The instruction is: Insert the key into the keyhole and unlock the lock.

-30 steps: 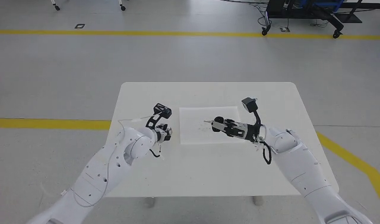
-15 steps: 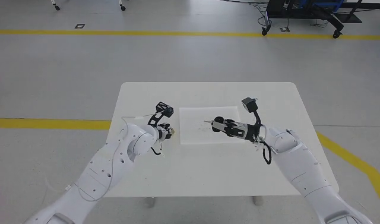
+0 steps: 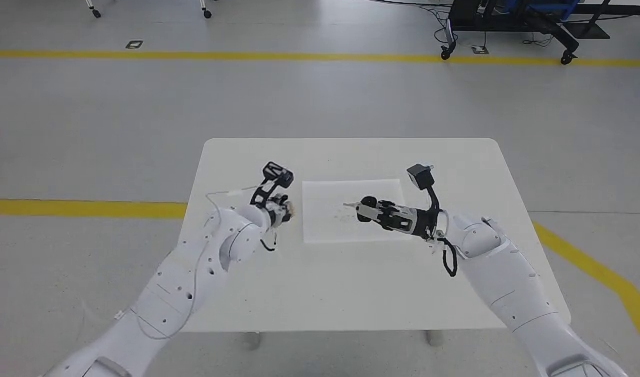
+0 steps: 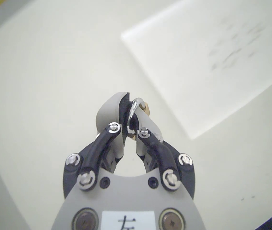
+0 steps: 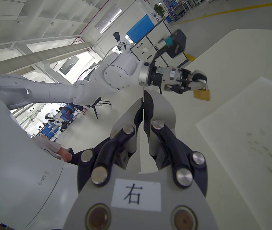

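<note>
A brass padlock point(image 5: 202, 94) with a silver shackle point(image 4: 133, 111) hangs above the table's left half, just off the white mat's edge. My left gripper point(image 4: 132, 105) is shut on its shackle, and the same gripper point(image 5: 196, 80) is seen side-on in the right wrist view. Over the mat's middle, my right gripper point(image 3: 358, 208) points at the padlock from a short way off. Its fingers point(image 5: 148, 111) are pressed together on a thin silvery key point(image 3: 349, 206), which is hidden between the pads in the right wrist view.
A white mat point(image 3: 330, 227) lies flat in the middle of the white table point(image 3: 450, 167), marked with faint dark scuffs point(image 4: 234, 51). Bare tabletop surrounds the mat on all sides.
My left arm has carried the padlock a little away from me and towards the mat. The right arm and key have kept still.
</note>
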`<control>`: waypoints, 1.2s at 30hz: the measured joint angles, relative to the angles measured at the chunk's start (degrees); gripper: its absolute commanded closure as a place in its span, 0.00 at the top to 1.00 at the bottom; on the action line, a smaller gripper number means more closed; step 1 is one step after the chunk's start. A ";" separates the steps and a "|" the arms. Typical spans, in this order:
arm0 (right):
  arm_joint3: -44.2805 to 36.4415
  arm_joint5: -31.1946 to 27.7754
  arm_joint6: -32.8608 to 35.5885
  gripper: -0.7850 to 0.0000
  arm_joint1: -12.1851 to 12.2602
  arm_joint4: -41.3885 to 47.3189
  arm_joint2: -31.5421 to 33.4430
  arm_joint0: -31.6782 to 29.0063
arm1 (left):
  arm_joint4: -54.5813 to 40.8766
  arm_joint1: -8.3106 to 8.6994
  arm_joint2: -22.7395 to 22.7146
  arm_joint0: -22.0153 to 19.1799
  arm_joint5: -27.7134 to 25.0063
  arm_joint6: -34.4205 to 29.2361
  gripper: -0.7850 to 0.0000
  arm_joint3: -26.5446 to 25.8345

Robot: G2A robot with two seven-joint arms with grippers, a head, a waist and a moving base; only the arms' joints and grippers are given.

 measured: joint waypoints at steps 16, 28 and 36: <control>-1.14 1.42 -2.64 0.00 -0.59 1.93 -1.30 0.27 | -14.39 0.83 -8.70 5.22 -13.10 9.68 0.00 -3.76; 6.98 -1.09 -11.09 0.00 -5.50 14.87 -10.54 8.01 | -83.73 -5.73 -5.38 -9.22 -8.46 -18.25 0.00 25.85; 7.13 -1.63 -11.66 0.00 -6.09 16.17 -11.35 8.53 | -86.98 -6.81 -4.09 -11.67 -7.02 -19.38 0.00 30.23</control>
